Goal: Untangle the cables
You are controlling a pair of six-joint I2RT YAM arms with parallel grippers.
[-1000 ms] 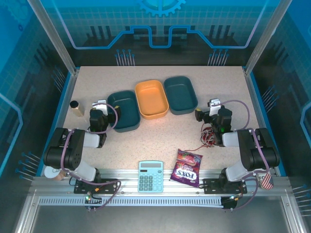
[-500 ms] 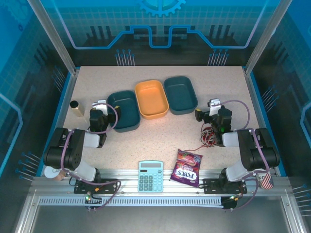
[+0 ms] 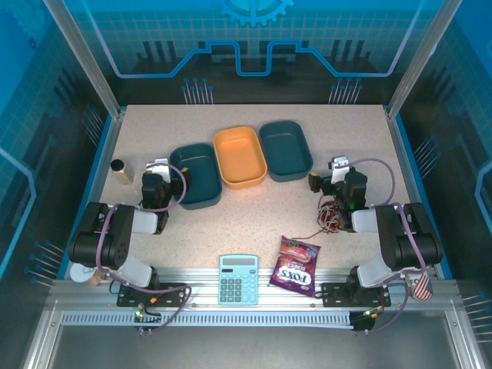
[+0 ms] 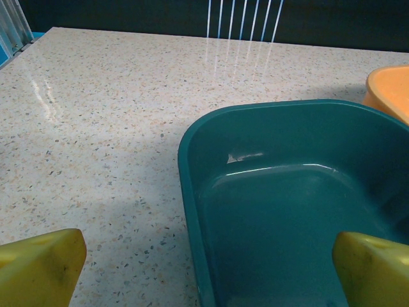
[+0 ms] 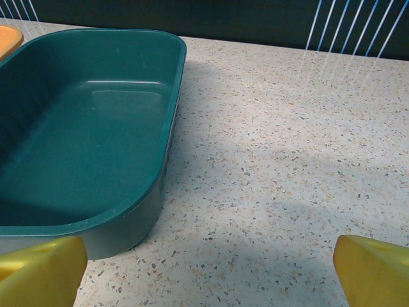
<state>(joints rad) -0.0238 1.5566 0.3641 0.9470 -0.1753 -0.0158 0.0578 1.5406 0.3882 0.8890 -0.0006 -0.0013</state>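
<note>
The cables (image 3: 330, 216) lie in a tangle of thin red, black and pale wires on the table, just beneath my right arm's wrist, with a red strand trailing toward the candy bag. Part of the tangle is hidden by the arm. My right gripper (image 3: 338, 164) (image 5: 208, 272) is open over bare table beyond the tangle, holding nothing, next to the right teal tray (image 5: 83, 134). My left gripper (image 3: 158, 166) (image 4: 208, 268) is open and holds nothing; its yellow fingertips (image 4: 41, 265) straddle the near left rim of the left teal tray (image 4: 192, 192).
Three empty trays sit mid-table: teal (image 3: 196, 175), orange (image 3: 240, 156), teal (image 3: 285, 149). A calculator (image 3: 237, 279) and a Fox's candy bag (image 3: 295, 264) lie at the front edge. A small brown cylinder (image 3: 121, 171) stands at the left.
</note>
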